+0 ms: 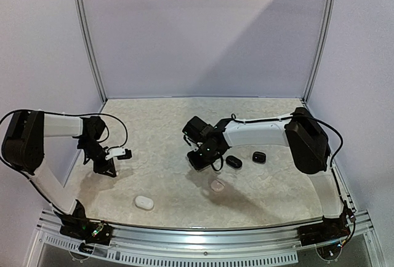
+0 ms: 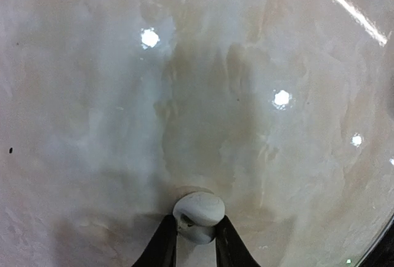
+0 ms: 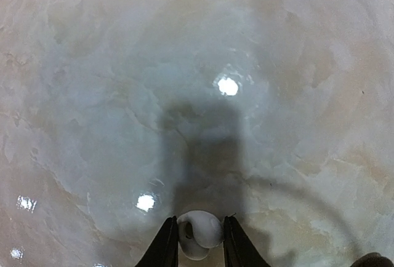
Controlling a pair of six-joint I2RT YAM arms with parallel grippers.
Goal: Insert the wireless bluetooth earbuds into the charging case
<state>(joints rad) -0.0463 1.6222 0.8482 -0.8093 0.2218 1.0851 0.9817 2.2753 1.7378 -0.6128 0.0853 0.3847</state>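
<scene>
In the left wrist view a white earbud [image 2: 200, 213] sits between the two black fingers of my left gripper [image 2: 197, 223], which is shut on it just above the marbled table. The right wrist view shows a second white earbud [image 3: 202, 231] between the partly open fingers of my right gripper [image 3: 200, 224], also low over the table. From above, the left gripper [image 1: 104, 167] is at the table's left side and the right gripper [image 1: 199, 161] is near the middle. A white pebble-shaped case [image 1: 144, 202] lies closed near the front edge between them.
A pale rounded object [image 1: 217, 185] lies just in front of the right gripper. Two small black objects [image 1: 233, 162] [image 1: 258, 157] rest under the right forearm. Metal posts and white walls enclose the table; a rail [image 1: 203, 230] runs along its near edge.
</scene>
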